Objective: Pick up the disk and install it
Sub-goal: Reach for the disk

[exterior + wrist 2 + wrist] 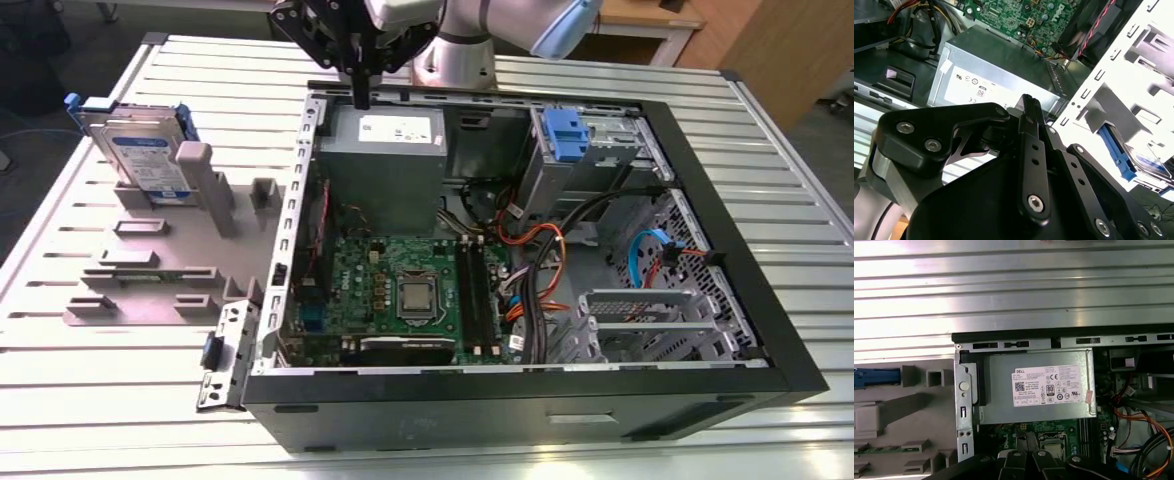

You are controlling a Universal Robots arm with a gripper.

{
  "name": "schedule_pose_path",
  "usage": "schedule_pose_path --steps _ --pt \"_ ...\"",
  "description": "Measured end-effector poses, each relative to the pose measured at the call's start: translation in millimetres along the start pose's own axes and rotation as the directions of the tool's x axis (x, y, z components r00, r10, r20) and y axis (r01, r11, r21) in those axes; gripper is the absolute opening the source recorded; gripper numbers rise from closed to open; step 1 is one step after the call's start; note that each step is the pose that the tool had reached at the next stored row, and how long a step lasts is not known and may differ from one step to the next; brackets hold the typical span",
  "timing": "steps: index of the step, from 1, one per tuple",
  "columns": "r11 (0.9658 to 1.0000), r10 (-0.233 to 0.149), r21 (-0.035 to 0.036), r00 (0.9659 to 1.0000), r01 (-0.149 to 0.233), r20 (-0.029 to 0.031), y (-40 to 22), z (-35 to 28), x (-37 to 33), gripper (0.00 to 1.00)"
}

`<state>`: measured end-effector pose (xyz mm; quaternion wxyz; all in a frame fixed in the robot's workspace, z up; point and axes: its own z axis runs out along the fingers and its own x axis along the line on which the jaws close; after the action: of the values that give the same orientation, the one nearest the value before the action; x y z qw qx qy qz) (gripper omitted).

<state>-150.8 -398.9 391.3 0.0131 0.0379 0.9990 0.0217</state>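
The pincer (pixel 360 96) hangs over the back edge of the open computer case (pixel 467 410), above the power supply (pixel 384 150). Its fingers are drawn together with nothing between them. In the second wrist view its dark links hide the fingertips' far side.

The disk (pixel 138 152) stands on edge in a grey holder (pixel 160 260) on the bench (pixel 80 400). It is outside the case toward the exterior view's left, well apart from the pincer. Its lower part is hidden in the holder's slot. In the first wrist view one end of its blue frame (pixel 874 376) shows, cut off by the picture's edge.
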Motion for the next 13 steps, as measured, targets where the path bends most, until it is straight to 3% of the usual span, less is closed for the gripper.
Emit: schedule_pose_path --steps 13 --pt "1.0000 0.000 0.0000 1.0000 0.000 0.0000 -0.6 0.3 8.1 0.11"
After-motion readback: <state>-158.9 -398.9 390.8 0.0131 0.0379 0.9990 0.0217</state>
